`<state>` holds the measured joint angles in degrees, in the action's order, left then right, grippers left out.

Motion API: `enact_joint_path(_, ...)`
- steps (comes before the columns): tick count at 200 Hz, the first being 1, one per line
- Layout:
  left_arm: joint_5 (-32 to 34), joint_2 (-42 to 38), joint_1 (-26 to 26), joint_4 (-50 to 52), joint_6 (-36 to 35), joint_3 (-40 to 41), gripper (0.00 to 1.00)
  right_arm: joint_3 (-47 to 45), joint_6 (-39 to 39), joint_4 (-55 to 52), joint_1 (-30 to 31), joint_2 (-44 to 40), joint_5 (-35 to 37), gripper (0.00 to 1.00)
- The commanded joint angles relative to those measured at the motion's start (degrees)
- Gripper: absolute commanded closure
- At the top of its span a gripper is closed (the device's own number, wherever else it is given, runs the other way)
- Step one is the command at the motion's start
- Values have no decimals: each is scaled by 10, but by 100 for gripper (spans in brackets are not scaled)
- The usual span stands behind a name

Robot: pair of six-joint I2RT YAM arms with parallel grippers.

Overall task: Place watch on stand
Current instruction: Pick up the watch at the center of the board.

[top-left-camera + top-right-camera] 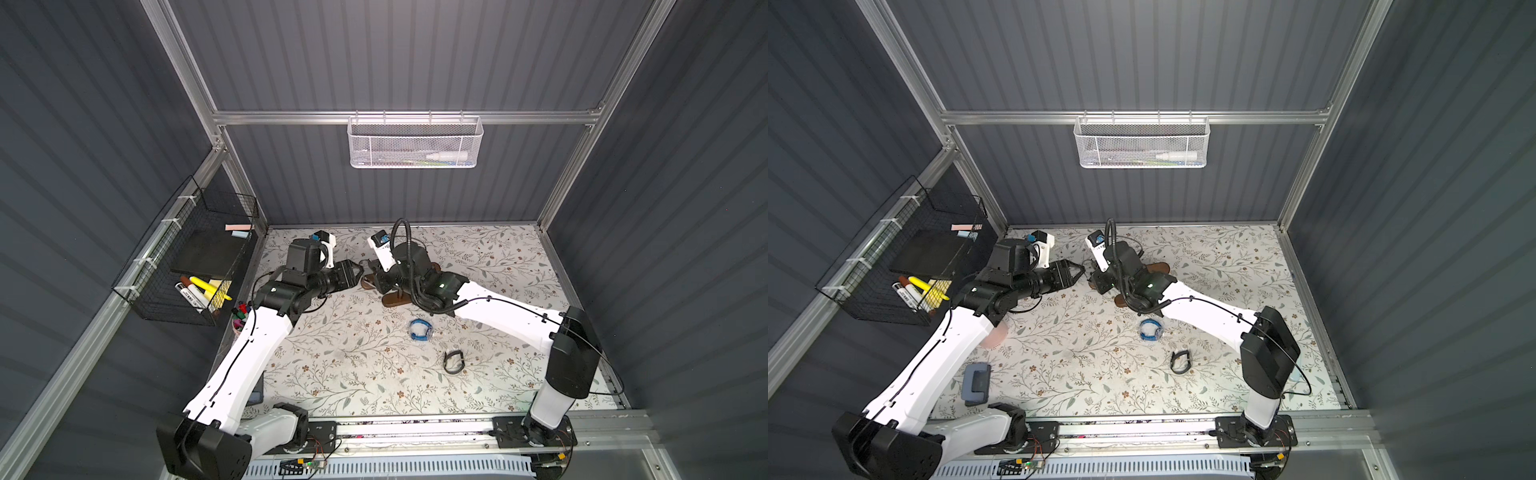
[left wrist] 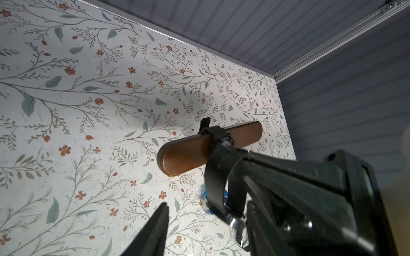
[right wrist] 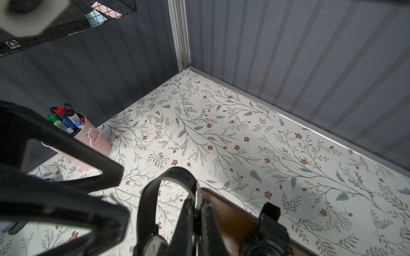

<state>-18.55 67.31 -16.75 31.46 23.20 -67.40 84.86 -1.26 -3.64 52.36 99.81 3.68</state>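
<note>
Watch (image 2: 218,135), matte black, straddles the glossy brown, round-ended top of the stand (image 2: 184,158); your right end effector (image 3: 196,199) is clamped on another black watch's perforated strap loop (image 3: 175,172), your left end effector (image 1: 360,272) gapes empty nearby.

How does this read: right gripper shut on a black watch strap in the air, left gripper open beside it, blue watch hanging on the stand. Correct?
No: the blue watch is not on the stand; both top views show it lying on the table. Otherwise as stated: right gripper shut on the black watch strap in the air, left gripper open beside it.
</note>
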Motion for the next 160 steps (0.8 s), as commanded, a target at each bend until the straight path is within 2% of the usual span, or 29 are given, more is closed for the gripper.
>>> enact_joint_path(1,52,-16,1,30,-124,-22,41,30,28,-81,-33,-20,-95,100)
enact_joint_path(19,49,-44,0,2,-188,3,40,70,56,-142,-55,-8,-147,100)
enact_joint_path(42,-2,-118,-1,-91,-277,73,41,123,98,-213,-69,18,-207,100)
enact_joint_path(51,-34,-162,-3,-137,-341,113,41,148,112,-249,-70,30,-212,100)
enact_joint_path(58,-58,-200,-6,-172,-393,145,39,168,121,-272,-70,42,-242,100)
enact_joint_path(72,-108,-260,-6,-213,-494,196,30,201,130,-306,-71,61,-261,100)
enact_joint_path(93,-158,-275,-7,-181,-602,197,31,218,129,-318,-69,73,-280,100)
enact_joint_path(125,-160,-266,-8,-141,-718,181,31,231,136,-335,-49,79,-255,100)
enact_joint_path(160,-184,-208,-10,-39,-833,136,31,241,130,-334,-35,86,-243,100)
